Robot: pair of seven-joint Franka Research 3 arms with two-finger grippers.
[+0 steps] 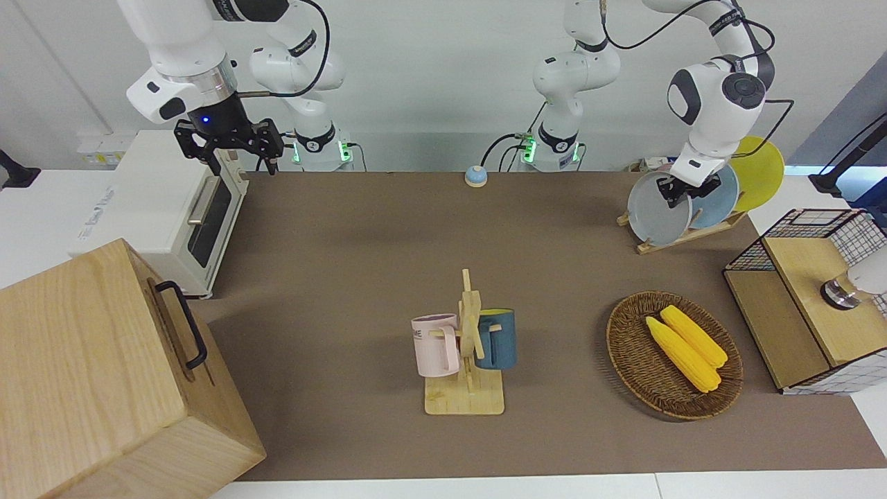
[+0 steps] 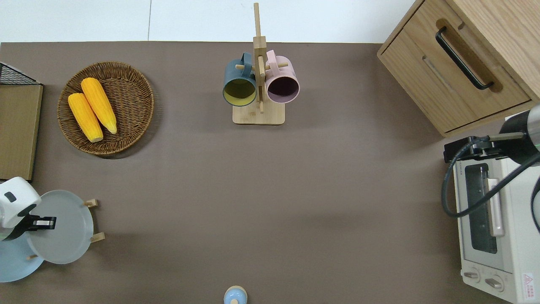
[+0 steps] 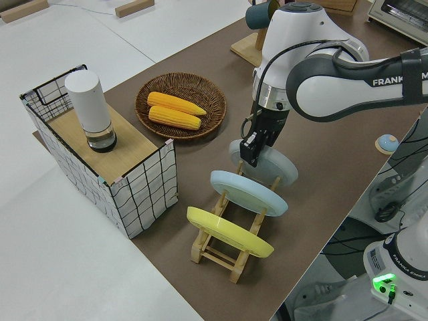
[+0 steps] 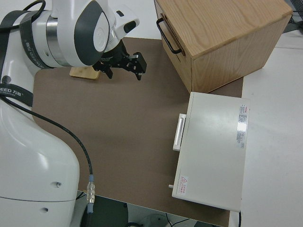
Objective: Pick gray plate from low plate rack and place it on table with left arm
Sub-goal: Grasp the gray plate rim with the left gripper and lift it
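Left end effector (image 1: pixel 680 190) is down at the rack (image 1: pixel 682 234), its black fingers still closing over the top rim of the gray plate (image 1: pixel 658 210) — one finger lies across the plate's face in the overhead view, so it's still closing on that rim. The gray plate stands tilted in the rack's end slot, the one nearest the middle of the counter, at the left arm's end of the counter (image 1: pixel 388 263). Right beside it in the next slot leans the blue plate (image 1: pixel 721 197), and nearest the counter's end the yellow plate (image 1: pixel 762 170). All three lean the same way on the slanted pegs.

Farther from the robots than the rack sits a wicker basket (image 1: pixel 634 346) with two corn cobs (image 1: pixel 686 350) in it. At the very end of the counter there's a wire-grid crate (image 1: pixel 807 235) with a white cylinder (image 1: pixel 863 277) on its wooden top.

Mid-counter, the mug stand (image 1: pixel 466 374) carries a pink mug (image 1: pixel 435 344) and a dark blue mug (image 1: pixel 497 338).

Right arm is parked, its end effector (image 1: pixel 232 149) with fingers spread apart.
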